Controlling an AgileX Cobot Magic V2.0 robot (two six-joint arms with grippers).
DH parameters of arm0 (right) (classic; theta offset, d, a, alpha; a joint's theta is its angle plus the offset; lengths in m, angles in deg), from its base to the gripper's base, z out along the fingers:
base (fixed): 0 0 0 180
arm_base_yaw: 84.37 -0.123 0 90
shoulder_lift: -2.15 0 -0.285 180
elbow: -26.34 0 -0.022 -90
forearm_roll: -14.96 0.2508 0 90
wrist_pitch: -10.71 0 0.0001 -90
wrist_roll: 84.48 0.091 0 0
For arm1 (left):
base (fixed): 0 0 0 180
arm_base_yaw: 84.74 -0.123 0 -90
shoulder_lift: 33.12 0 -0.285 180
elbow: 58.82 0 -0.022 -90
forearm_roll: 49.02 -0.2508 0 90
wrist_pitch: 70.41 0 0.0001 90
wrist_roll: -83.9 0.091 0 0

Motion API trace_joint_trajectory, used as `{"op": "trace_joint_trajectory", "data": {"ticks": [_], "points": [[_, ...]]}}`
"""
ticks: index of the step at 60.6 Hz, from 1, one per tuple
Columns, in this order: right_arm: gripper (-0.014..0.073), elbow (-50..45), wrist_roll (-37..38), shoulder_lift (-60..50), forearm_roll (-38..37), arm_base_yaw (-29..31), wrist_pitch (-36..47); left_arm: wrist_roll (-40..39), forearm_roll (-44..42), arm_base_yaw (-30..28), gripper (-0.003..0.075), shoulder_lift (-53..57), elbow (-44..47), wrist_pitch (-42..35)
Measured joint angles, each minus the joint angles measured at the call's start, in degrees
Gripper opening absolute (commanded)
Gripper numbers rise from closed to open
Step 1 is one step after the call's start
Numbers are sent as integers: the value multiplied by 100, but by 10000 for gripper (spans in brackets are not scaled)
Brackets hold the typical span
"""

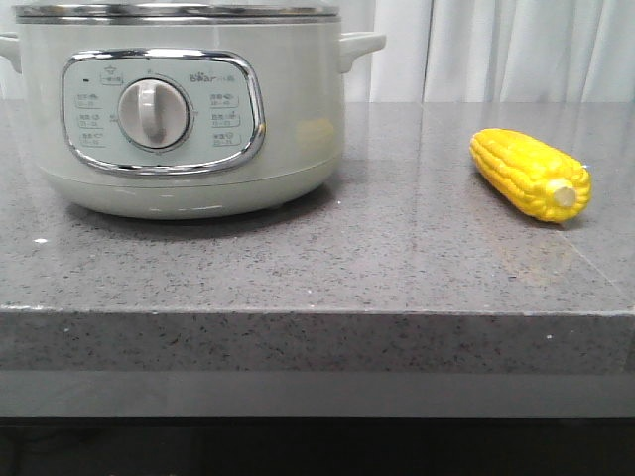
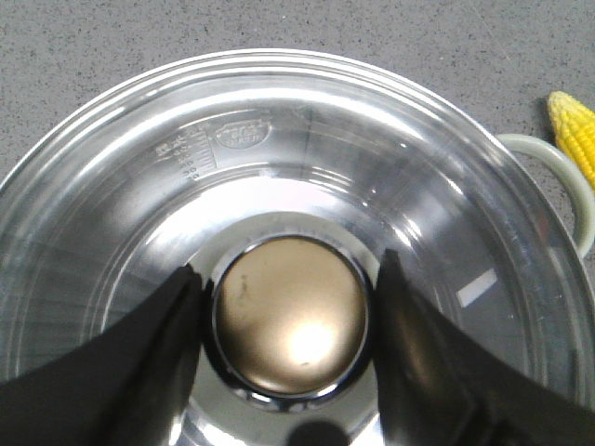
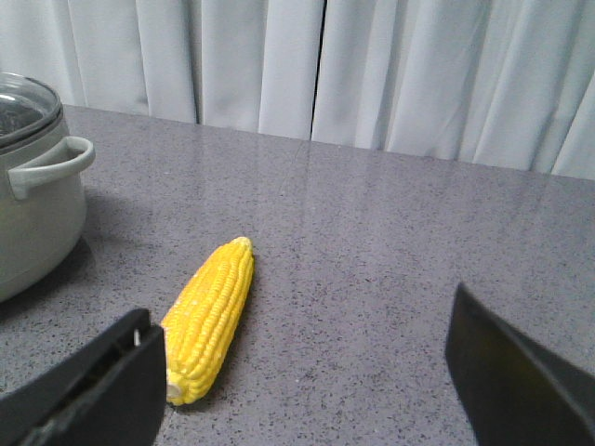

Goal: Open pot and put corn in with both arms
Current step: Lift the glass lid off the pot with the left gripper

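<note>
While the pot [image 1: 184, 109] stands on the left of the grey speckled table [image 1: 377, 268] with its glass lid [image 2: 279, 186] on, the left tool [image 2: 290, 321] hangs straight above that lid. Its two dark fingers [image 2: 167, 344] are closed in, one on each side of the round brassy knob [image 2: 290, 316] at the lid's middle. They sit against the knob's chrome collar; the knob is clamped between them. The right tool [image 3: 307, 381] is wide open and holds nothing, with its fingers [image 3: 93, 390] far apart above the table. The corn [image 1: 531, 174] lies on the table to the right of the pot, well apart from it, with its pale stub end turned toward the table's near edge. In the right wrist view the corn [image 3: 209, 321] lies just beside one finger of the open tool, its stub end close to that finger and its tapered tip pointing away toward the white curtain [image 3: 372, 74]. The pot's control panel [image 1: 164, 111] faces forward, its white dial [image 1: 154, 112] in the centre.
</note>
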Motion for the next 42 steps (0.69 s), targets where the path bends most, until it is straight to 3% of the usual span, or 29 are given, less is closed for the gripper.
{"op": "trace_joint_trajectory", "data": {"ticks": [20,42], "points": [[624,0,0,0,0,0,0,0,-19,0,179,1342,591,-248],[624,0,0,90,0,0,0,0,54,0,179,3905,3605,-403]]}}
